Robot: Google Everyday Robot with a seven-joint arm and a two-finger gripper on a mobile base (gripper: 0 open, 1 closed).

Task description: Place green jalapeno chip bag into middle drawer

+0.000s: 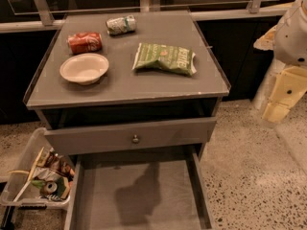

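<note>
- The green jalapeno chip bag (164, 58) is seen lying flat on the cabinet top (124, 87), lettering upward, right of centre in the view. It has not yet been picked up.
- The middle drawer (139, 190) is pulled well out at the bottom of the view. Only a shadow is seen on its smooth grey floor. It is judged to have been left open so that the bag can be lowered in from above.
- The drawer front with the knob (135, 139) sits just above it and is barely drawn out. The rear of the open drawer is therefore overhung, and the front part is judged the better spot for a release.
- The gripper (278, 104) is found at the right edge of the view. It is off to the side of the cabinet, above the level of its top and well apart from the bag. It is open, and nothing is seen to be held in it.
- 3 other things share the top: a red can (85, 42), a crushed can (121, 25) and a white bowl (84, 68). All are grouped away from the bag on its far side from the gripper, so an approach from the gripper's side is judged unobstructed.
- A clear bin (33, 176) of rubbish stands just beside the open drawer and is not to be mistaken for the target.
- The task is judged to be at its start, with a reach to the bag called for next.
</note>
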